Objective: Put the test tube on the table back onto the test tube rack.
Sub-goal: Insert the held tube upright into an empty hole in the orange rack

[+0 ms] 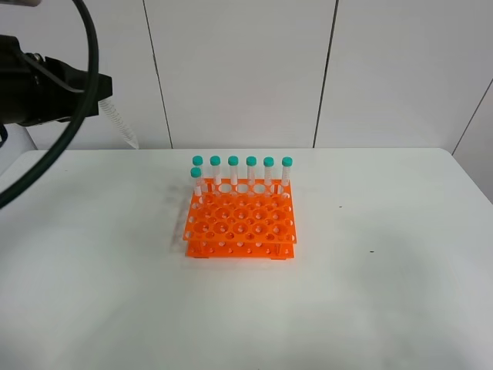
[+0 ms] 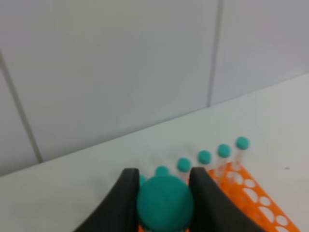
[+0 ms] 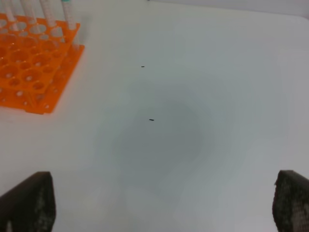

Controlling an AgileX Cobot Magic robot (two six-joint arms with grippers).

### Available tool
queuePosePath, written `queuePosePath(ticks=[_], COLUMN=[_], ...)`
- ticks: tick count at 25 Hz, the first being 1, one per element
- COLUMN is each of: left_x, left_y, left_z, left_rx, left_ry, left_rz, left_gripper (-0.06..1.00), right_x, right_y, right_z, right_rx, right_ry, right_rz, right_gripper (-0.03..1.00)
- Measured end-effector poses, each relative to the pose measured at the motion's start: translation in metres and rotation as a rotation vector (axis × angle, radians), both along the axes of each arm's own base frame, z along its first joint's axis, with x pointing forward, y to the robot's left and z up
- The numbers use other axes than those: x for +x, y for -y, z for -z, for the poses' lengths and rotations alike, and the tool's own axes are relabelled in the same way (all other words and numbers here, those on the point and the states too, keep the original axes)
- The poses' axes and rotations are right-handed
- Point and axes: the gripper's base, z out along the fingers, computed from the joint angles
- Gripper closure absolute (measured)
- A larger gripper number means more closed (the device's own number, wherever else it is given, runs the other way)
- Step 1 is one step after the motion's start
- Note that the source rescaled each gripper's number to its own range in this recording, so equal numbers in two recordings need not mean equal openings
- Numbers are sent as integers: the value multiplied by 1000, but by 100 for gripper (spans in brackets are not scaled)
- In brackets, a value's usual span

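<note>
My left gripper [image 2: 164, 180] is shut on the teal cap of a test tube [image 2: 165, 203]. In the exterior high view this gripper [image 1: 102, 86] is high at the far left, and the clear tube [image 1: 122, 123] hangs from it, tip slanting down towards the table [image 1: 385, 293]. The orange test tube rack [image 1: 240, 225] stands mid-table, well to the right of and below the held tube. Several teal-capped tubes [image 1: 251, 171] stand along its back row, and one [image 1: 197, 183] stands just in front at the left end. My right gripper [image 3: 164, 198] is open and empty above bare table, right of the rack [image 3: 29, 72].
A white panelled wall [image 1: 246, 69] runs behind the table's far edge. A thick dark cable [image 1: 73, 127] loops down from the left arm over the table's left side. Small dark specks [image 3: 151, 120] lie on the table right of the rack.
</note>
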Motion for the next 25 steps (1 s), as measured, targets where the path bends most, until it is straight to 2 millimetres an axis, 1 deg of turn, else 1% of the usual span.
queuePosePath(ticks=[2, 3, 6, 9, 12, 16, 18, 21, 24, 25], left_x=[1, 1, 5, 15, 28, 41, 46, 60, 79, 86], left_y=[0, 1, 12, 28, 48, 86, 100, 116, 127, 129], left_z=[0, 1, 8, 22, 34, 44, 51, 70, 84, 85], left_rx=[-76, -85, -38, 1, 25, 28, 55, 120, 178, 185], left_ry=[-27, -33, -48, -96, -122, -70, -58, -107, -149, -151], left_rz=[-25, -25, 18, 59, 105, 203, 242, 269, 271, 268], left_gripper=[94, 94, 94, 94, 94, 94, 94, 94, 94, 94], right_x=[0, 0, 0, 0, 0, 0, 0, 0, 0, 0], right_y=[0, 0, 0, 0, 0, 0, 0, 0, 0, 0], right_z=[0, 0, 0, 0, 0, 0, 0, 0, 0, 0], right_rx=[0, 0, 0, 0, 0, 0, 0, 0, 0, 0], right_ry=[0, 0, 0, 0, 0, 0, 0, 0, 0, 0], right_rz=[0, 0, 0, 0, 0, 0, 0, 0, 0, 0], right_gripper=[-3, -3, -3, -3, -3, -3, -3, -3, -3, -3])
